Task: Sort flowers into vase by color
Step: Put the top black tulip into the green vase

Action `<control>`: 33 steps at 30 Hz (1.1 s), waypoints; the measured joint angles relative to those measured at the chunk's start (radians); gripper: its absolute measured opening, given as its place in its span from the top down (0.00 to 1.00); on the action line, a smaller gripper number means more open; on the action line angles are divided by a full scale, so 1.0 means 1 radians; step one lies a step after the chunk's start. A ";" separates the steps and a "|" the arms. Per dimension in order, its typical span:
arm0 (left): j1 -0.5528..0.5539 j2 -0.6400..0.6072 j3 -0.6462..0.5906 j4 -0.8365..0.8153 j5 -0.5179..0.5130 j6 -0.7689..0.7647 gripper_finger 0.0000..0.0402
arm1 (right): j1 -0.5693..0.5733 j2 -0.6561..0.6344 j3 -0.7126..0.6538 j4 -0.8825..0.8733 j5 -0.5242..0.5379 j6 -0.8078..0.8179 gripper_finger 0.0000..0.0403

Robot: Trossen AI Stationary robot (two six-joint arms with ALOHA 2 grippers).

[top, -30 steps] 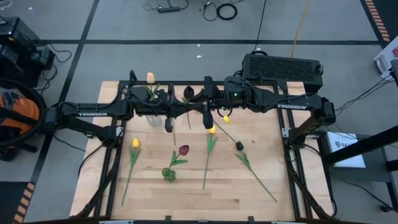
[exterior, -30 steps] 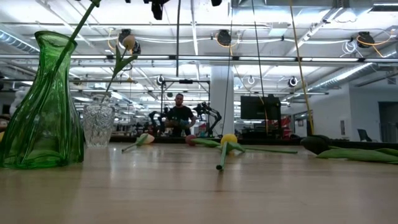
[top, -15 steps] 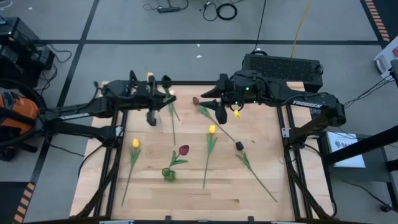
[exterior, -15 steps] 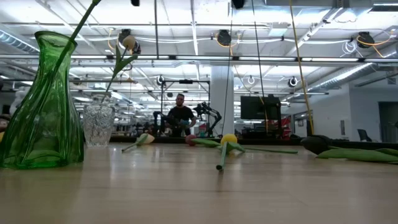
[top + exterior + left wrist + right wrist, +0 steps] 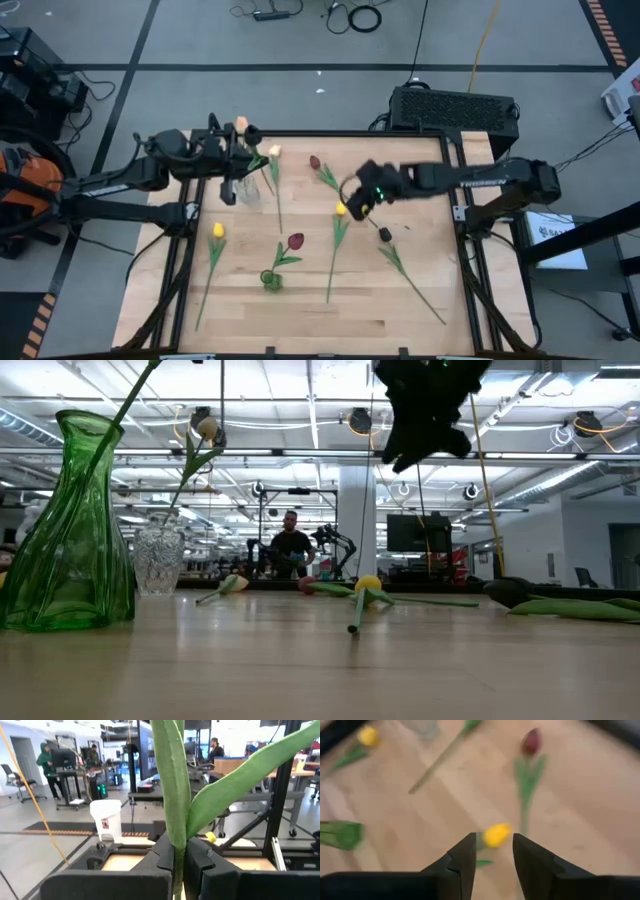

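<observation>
The left gripper (image 5: 233, 190) hangs over the far-left part of the table (image 5: 300, 310), its fingers (image 5: 167, 857) clamped tight on the green stem of a dark-headed tulip (image 5: 274, 152), which it holds up just beside the clear glass vase (image 5: 246, 188). That vase already carries one peach-headed tulip (image 5: 241, 126). The right gripper (image 5: 352, 200) is over the middle of the table with its fingers (image 5: 465, 855) parted and nothing between them, directly above the head of a yellow tulip (image 5: 340, 208) that lies flat on the wood. Farther out, a second yellow tulip (image 5: 218, 231) lies near the left edge, a maroon tulip (image 5: 296, 241) stands in the green vase (image 5: 271, 281), another red-headed tulip (image 5: 314, 162) lies toward the far side, and a dark-headed tulip (image 5: 385, 235) stretches toward the near right corner. The green vase seems to have one stem in it. As I judge it, the sorting is in its early part: at most two flowers are placed, one is in the grip and about to go in, and five are left on the table.
</observation>
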State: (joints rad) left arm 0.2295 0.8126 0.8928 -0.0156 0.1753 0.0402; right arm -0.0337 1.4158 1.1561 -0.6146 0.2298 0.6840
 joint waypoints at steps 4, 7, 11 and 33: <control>-0.015 -0.021 0.000 -0.046 0.002 -0.008 0.97 | 0.104 -0.100 -0.220 0.316 0.004 0.082 0.74; -0.058 -0.033 0.000 -0.051 -0.004 -0.053 0.97 | 0.173 -0.207 -0.343 0.469 0.037 0.090 0.76; -0.181 -0.037 0.000 -0.086 -0.163 -0.084 0.97 | 0.236 -0.362 -0.452 0.470 0.129 0.127 0.80; -1.011 0.281 0.159 -0.061 -1.368 -0.255 0.97 | 0.382 -0.615 -0.545 0.464 0.106 0.062 0.81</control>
State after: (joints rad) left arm -0.7817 1.0935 1.0523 -0.0764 -1.1926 -0.2147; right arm 0.3484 0.8009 0.6113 -0.1501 0.3358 0.7461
